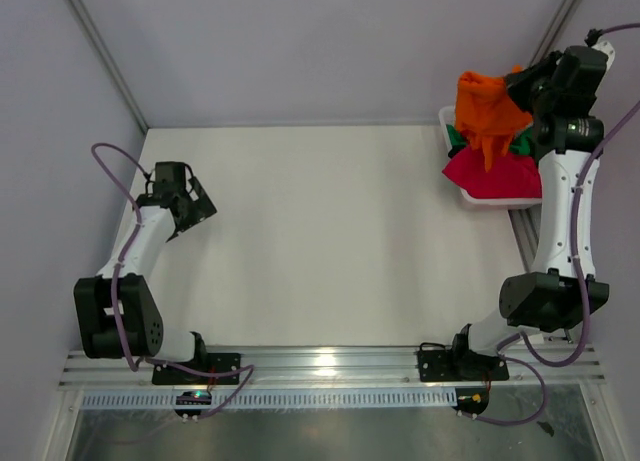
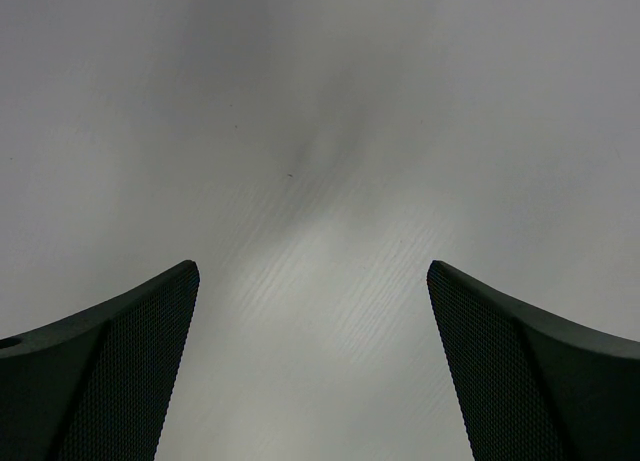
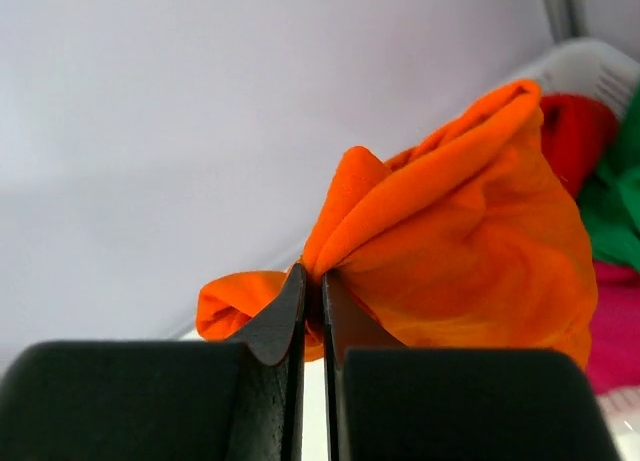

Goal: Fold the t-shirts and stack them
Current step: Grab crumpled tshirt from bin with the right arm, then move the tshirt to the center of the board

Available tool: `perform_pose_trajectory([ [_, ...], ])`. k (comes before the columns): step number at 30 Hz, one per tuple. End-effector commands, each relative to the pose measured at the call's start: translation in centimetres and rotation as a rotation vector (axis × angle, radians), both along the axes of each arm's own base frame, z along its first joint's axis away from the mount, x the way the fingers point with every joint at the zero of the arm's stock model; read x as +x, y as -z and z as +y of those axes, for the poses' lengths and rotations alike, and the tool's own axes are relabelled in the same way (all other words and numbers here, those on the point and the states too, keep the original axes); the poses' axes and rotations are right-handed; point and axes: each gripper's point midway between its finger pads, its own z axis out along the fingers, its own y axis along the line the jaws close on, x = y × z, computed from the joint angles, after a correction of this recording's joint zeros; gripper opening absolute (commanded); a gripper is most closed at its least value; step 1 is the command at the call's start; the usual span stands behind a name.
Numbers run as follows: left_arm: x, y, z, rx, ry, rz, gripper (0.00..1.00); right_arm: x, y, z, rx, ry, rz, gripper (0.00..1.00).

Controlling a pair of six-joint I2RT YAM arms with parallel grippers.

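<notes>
My right gripper (image 3: 313, 277) is shut on a fold of the bright orange t-shirt (image 3: 460, 231), which hangs lifted above the basket at the far right (image 1: 487, 111). Below it in the basket lie a magenta-pink t-shirt (image 1: 495, 173), a bit of green t-shirt (image 1: 456, 137) and, in the right wrist view, a red t-shirt (image 3: 572, 131). At the table's left side my left gripper (image 1: 196, 209) stands wide open over bare white table, nothing between its fingers (image 2: 120, 371).
The white plastic lattice basket (image 1: 470, 195) sits at the table's far right edge, against the wall. Grey walls close the table at the back and both sides. The white tabletop (image 1: 320, 241) stretches between the two arms.
</notes>
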Motion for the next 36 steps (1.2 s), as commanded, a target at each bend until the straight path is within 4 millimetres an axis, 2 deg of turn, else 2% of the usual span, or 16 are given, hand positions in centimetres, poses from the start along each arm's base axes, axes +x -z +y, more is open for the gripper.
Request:
perform_pose_trajectory([
  [1, 1.4, -0.8, -0.2, -0.018, 0.014, -0.04, 0.99, -2.8, -10.4, 3.5, -0.047, -0.166, -0.249, 0.03],
  [4, 1.4, -0.5, -0.4, -0.026, 0.014, -0.033, 0.99, -3.8, -13.3, 6.5, -0.013, -0.298, -0.317, 0.03],
  [8, 1.5, -0.5, -0.4, -0.028, 0.015, -0.034, 0.99, -4.6, -14.4, 12.6, 0.084, -0.579, -0.347, 0.03],
  [14, 1.6, -0.6, -0.3, -0.027, 0.013, -0.035, 0.99, -8.5, -10.9, 26.9, 0.108, -1.068, -0.24, 0.03],
  [16, 1.7, -0.6, -0.5, -0.03, 0.017, -0.035, 0.99, -10.1, -8.7, 30.1, 0.122, -1.196, -0.164, 0.03],
  [17, 1.7, -0.6, -0.5, -0.033, 0.017, -0.035, 0.99, -10.8, -6.1, 32.2, 0.111, -1.261, -0.083, 0.03],
  [21, 1.6, -0.7, -0.4, -0.027, 0.017, -0.035, 0.99, -12.6, 2.1, 35.9, 0.103, -1.339, 0.184, 0.03],
  [22, 1.6, -0.7, -0.4, -0.027, 0.017, -0.038, 0.99, -13.3, 6.0, 36.5, 0.124, -1.354, 0.291, 0.03],
  [23, 1.6, -0.7, -0.3, -0.025, 0.015, -0.036, 0.99, -14.2, 7.8, 37.1, 0.127, -1.372, 0.339, 0.03],
  [24, 1.6, -0.8, -0.3, -0.025, 0.015, -0.037, 0.99, -15.7, 11.1, 38.1, 0.123, -1.396, 0.418, 0.03],
  [26, 1.6, -0.8, -0.3, -0.023, 0.016, -0.039, 0.99, -16.0, 14.9, 37.8, 0.085, -1.332, 0.496, 0.03],
  [27, 1.6, -0.7, -0.2, -0.019, 0.015, -0.034, 0.99, -17.1, 18.3, 36.8, 0.099, -1.279, 0.597, 0.03],
  [31, 1.6, -0.8, -0.3, -0.022, 0.017, -0.035, 0.99, -18.5, 27.4, 32.1, 0.013, -1.01, 0.855, 0.03],
  [33, 1.6, -0.7, -0.4, -0.025, 0.019, -0.032, 0.99, -19.4, 30.9, 29.2, -0.074, -0.886, 0.969, 0.03],
  [34, 1.6, -0.8, -0.5, -0.027, 0.022, -0.034, 0.99, -19.4, 31.9, 28.5, -0.095, -0.841, 1.003, 0.15],
  [36, 1.6, -0.7, -0.6, -0.035, 0.026, -0.035, 0.99, -18.7, 33.0, 26.0, -0.197, -0.715, 1.028, 0.25],
])
